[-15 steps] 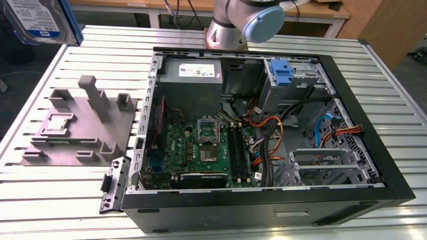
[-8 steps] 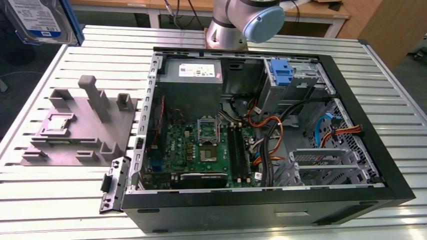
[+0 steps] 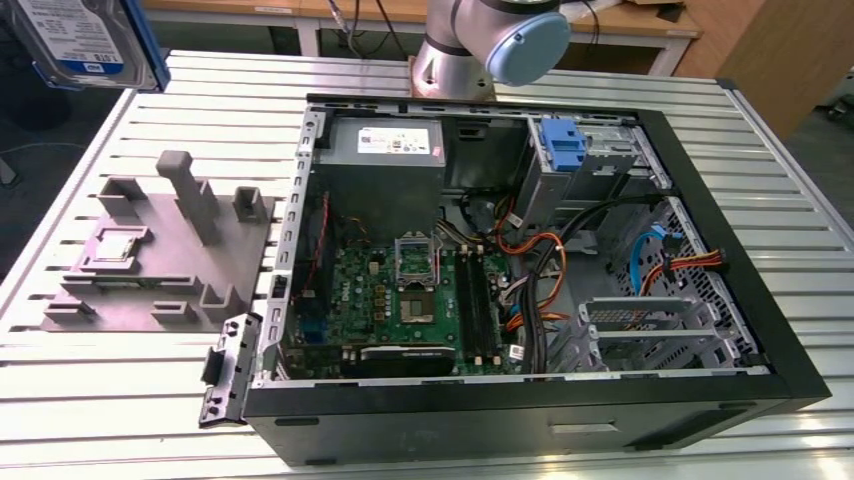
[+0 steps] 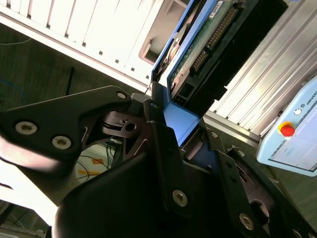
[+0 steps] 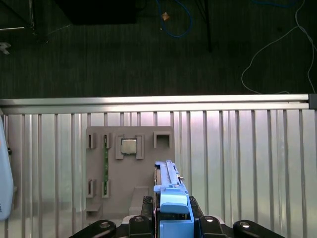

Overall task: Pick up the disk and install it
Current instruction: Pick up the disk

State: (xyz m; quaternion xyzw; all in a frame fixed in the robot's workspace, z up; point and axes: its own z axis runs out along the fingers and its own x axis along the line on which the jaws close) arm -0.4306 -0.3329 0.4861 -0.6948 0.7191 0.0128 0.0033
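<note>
The disk (image 3: 74, 40) hangs high over the slatted table (image 3: 107, 400), at about ten o'clock in the exterior view. It is well apart from the open computer case (image 3: 534, 425), and the grey fixture plate (image 3: 147, 260) lies at nine o'clock of that case. From this side I see the disk's flat face: a white label with a blue band, its print too small for me to make out, and a blue rail down one edge. The power supply (image 3: 380, 145), at the case's ten-to-eleven o'clock corner, carries a white sticker that is just as unreadable. A blue latch piece (image 3: 567, 150) stands at one o'clock.

The wrist views show what that view can't. In the second wrist view the gripper (image 4: 181, 124) is clamped on the blue rail end of the disk, with black fingers (image 4: 161, 144) pressed to either side. The drive's circuit-board underside and connector row face the camera there. Beyond them lies a pale teach pendant (image 4: 292, 134) with a red button (image 4: 286, 130). The first wrist view looks along the disk edge-on toward the fixture plate, where a square processor chip (image 5: 129, 146) sits in a pocket.
</note>
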